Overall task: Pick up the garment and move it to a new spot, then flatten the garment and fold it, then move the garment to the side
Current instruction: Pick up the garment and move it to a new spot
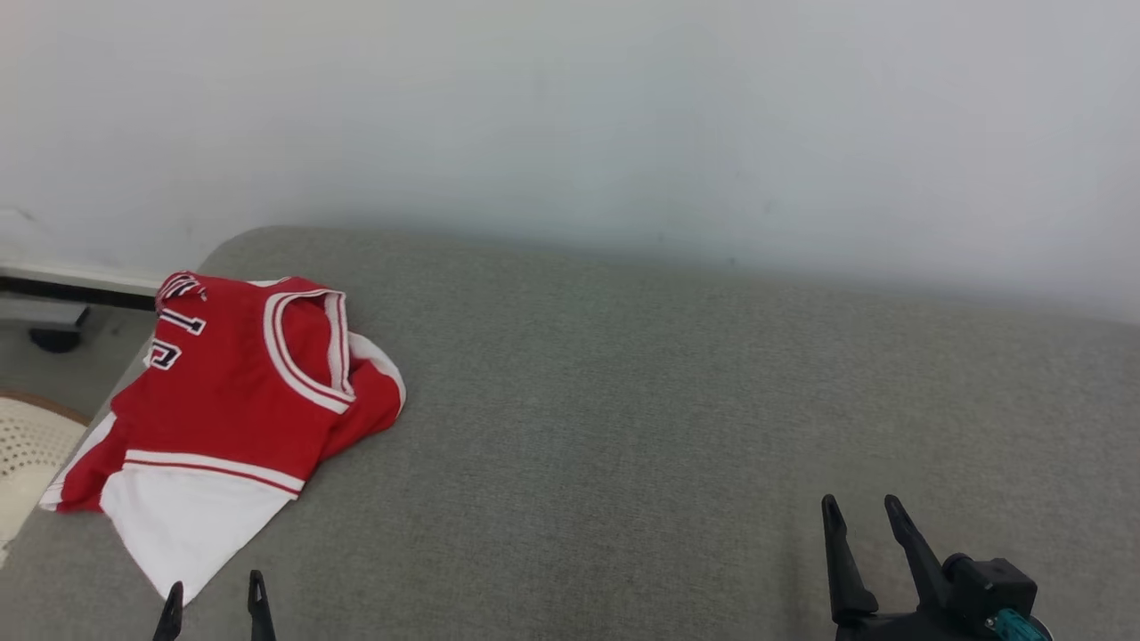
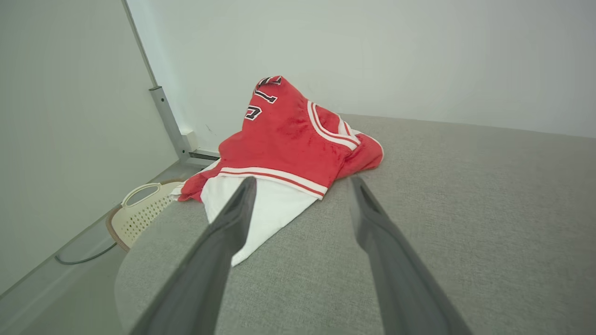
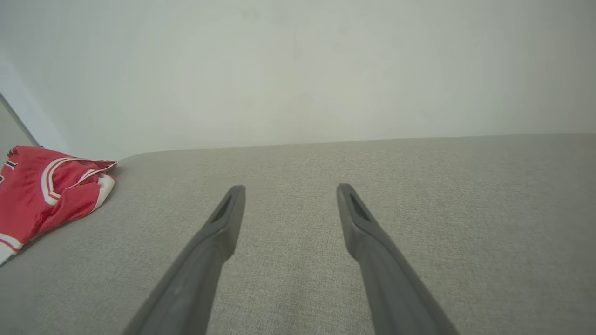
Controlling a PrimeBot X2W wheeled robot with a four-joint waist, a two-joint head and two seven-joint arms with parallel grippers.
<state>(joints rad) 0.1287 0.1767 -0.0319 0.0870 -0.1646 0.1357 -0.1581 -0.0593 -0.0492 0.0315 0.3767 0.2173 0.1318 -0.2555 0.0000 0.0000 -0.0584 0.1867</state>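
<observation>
Jersey: a rumpled red-and-white heap at the far left end of the grey cushion, with its white hem nearest me.
Left end effector: fingers spread, holding nothing, just short of that hem.
Right end effector: spread, holding nothing, well apart from the jersey.
Handling: I expect light, limp cloth that sags and bunches when lifted.
Hold: I'd pinch the striped hem band or the armhole trim, where the cloth looks thickest.

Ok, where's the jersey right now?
In the head view, the red jersey lies at the left end of the grey cushion, just ahead of the open left gripper.
</observation>
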